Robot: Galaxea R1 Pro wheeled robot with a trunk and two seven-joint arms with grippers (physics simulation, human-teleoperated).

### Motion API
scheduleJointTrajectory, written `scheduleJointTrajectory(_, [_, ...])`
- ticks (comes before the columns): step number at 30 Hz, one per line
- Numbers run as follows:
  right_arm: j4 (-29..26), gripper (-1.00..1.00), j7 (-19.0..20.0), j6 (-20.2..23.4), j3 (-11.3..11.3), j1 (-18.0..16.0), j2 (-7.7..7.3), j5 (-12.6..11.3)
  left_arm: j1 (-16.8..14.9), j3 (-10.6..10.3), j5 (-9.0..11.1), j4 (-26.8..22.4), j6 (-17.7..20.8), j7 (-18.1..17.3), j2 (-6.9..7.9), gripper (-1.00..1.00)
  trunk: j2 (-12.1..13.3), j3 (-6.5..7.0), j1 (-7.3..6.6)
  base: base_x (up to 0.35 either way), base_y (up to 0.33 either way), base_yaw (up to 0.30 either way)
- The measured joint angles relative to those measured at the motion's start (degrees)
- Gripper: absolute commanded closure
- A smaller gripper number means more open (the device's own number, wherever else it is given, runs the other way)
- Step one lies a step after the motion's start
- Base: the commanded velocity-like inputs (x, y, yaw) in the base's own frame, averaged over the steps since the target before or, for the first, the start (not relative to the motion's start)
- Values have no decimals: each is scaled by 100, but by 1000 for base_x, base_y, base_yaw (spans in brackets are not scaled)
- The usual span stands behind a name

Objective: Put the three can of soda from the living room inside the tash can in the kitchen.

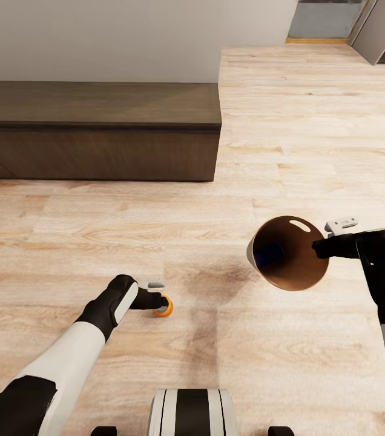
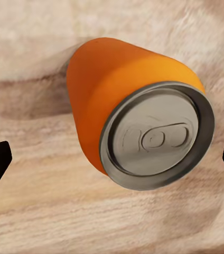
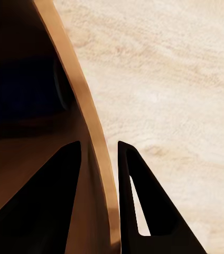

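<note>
Orange soda can (image 2: 138,132) is bracketed on the wood floor (image 1: 289,121) by the open left end effector (image 1: 156,297); the trash can (image 1: 289,253) is clamped at its rim by the right end effector (image 3: 99,196), mouth presented for loading.

Matt orange soda can (image 2: 122,95) with a brushed metal end; glossy copper-brown trash can interior (image 1: 289,257) (floor (image 1: 313,121): pale grained wood).

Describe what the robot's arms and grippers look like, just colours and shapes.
Both arms have white forearm shells and black wrist sections. The left gripper is black with a pale grey block beside it. The right gripper is black too; its fingers are dark, tapered and triangular with a cut-out.
</note>
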Motion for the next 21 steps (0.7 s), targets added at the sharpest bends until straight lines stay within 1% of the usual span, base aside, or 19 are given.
scheduleJointTrajectory(3, [-3, 100, -3, -9, 12, 0, 0, 30, 0, 0, 9, -8, 1, 0, 3, -100, 0, 0, 0, 0, 0, 0])
scheduleJointTrajectory(5, [-26, 100, -3, -14, 141, 1, 0, 69, 0, 0, 14, -11, -2, 0, 5, -100, 0, 0, 0, 0, 0, 0])
scheduleJointTrajectory(7, [-44, 100, 3, 9, 201, 0, 0, -7, 0, 0, 15, -12, -5, 0, 1, -100, 0, 0, 0, 0, 0, 0])
scheduleJointTrajectory(9, [-58, 100, 3, 14, 240, 0, 0, -22, 0, 0, 16, -19, -6, 0, -1, -100, 0, 0, 0, 0, 0, 0])
scheduleJointTrajectory(11, [-62, 100, -1, -2, 249, 2, 0, 29, 0, 0, 19, -23, -6, 0, -5, -100, 0, 0, 0, 0, 0, 0])
scheduleJointTrajectory(13, [-66, 100, -5, -14, 255, 1, 0, 63, -2, 0, 24, -27, -7, -4, -29, -100, 0, 0, 0, 0, 0, 0])
scheduleJointTrajectory(14, [-69, 100, -3, -10, 263, 5, 0, 58, -6, 0, 33, -31, -7, -7, -89, -100, 0, 0, 0, 0, 0, 0])
scheduleJointTrajectory(17, [-69, 100, 3, 7, 269, 8, 0, 6, -8, 0, 25, -47, -7, -8, -125, -100, -4, -66, 8, 0, 0, 0])
scheduleJointTrajectory(21, [-69, 100, 0, -6, 270, 11, 0, 41, -8, 0, 24, -88, -7, -8, -138, -100, -9, -155, 19, 0, 0, 0])
